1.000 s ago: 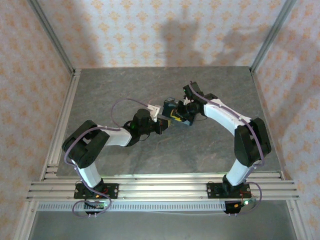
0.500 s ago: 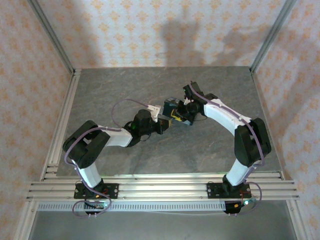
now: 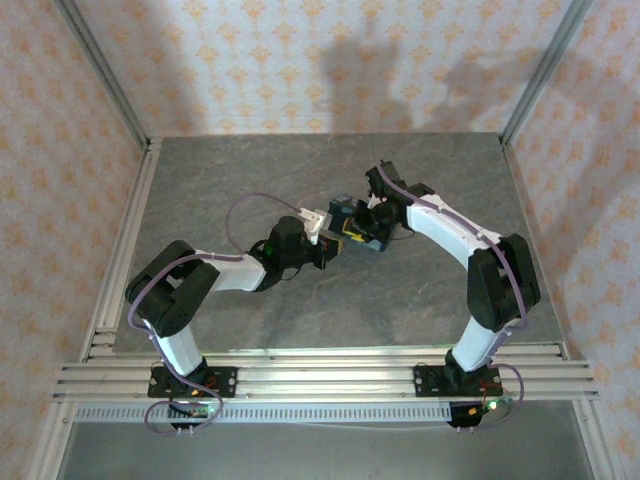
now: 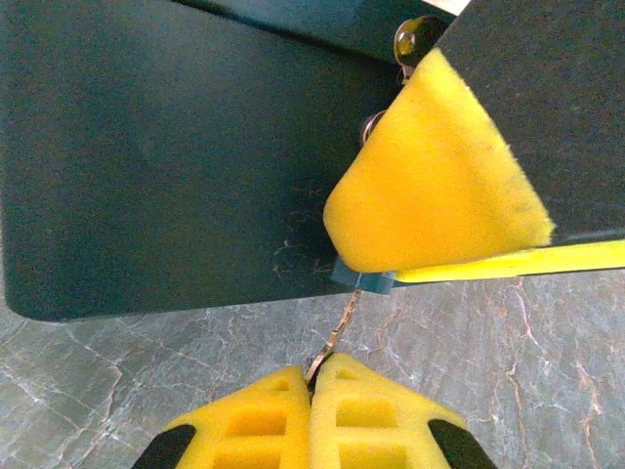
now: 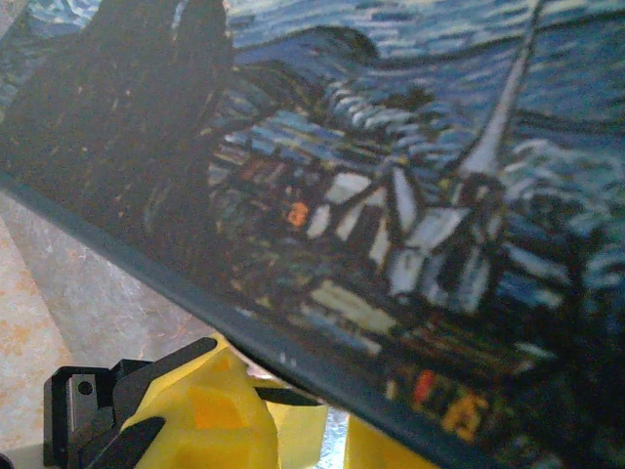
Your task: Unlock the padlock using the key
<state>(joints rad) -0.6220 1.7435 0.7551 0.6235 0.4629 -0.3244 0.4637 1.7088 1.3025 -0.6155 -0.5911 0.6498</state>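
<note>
1. The padlock (image 4: 359, 278), a tiny blue block, sits against the lower edge of the dark tin box (image 4: 176, 147), low over the grey table (image 4: 508, 342) between the two arms.
2. The key (image 4: 337, 332), a thin pale sliver, runs from the padlock's underside down into the left gripper (image 4: 312, 383). The jaws are clamped tight on it, probably so the arm can turn it in the lock.
3. One yellow pad (image 4: 430, 186) of the right gripper (image 3: 368, 228) presses over the padlock's top, seemingly to steady it. Whether the jaws actually pinch the padlock cannot be told.
4. From above, compared with a second ago, the left forearm sits slightly further right and its cable arches a little higher. The box and the right gripper are almost where they were.
</note>
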